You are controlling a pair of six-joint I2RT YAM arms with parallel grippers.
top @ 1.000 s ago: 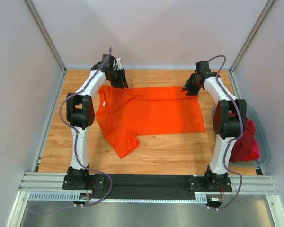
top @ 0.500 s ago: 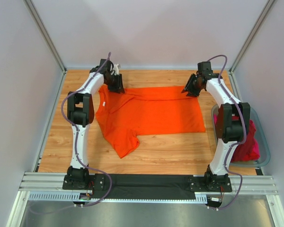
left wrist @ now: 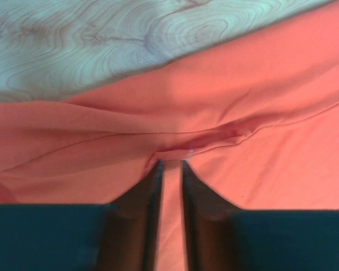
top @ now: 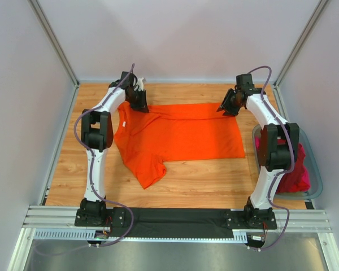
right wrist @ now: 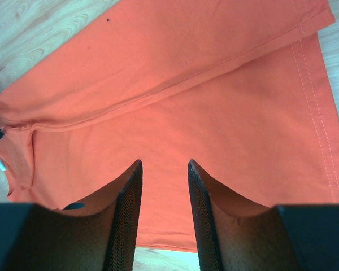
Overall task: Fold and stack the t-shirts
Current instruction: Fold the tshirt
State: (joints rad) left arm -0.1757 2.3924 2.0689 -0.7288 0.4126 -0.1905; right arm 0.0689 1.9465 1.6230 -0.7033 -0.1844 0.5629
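As I see it from above, orange tee (top: 181,135) lies flat mid-frame, long axis L-R, neck to frame left, hem to frame right. L gripper (left wrist: 170,165) is nearly closed at a puckered fold by the collar; can't tell if it's pinching. R gripper (right wrist: 164,164) is spread over the tee's upper-right corner.

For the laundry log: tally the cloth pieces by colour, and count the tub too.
orange t-shirt: 1
dark red cloth: 1
magenta-pink cloth: 1
grey-blue tub: 1
Total: 4, though the heap in the tub may hide more.
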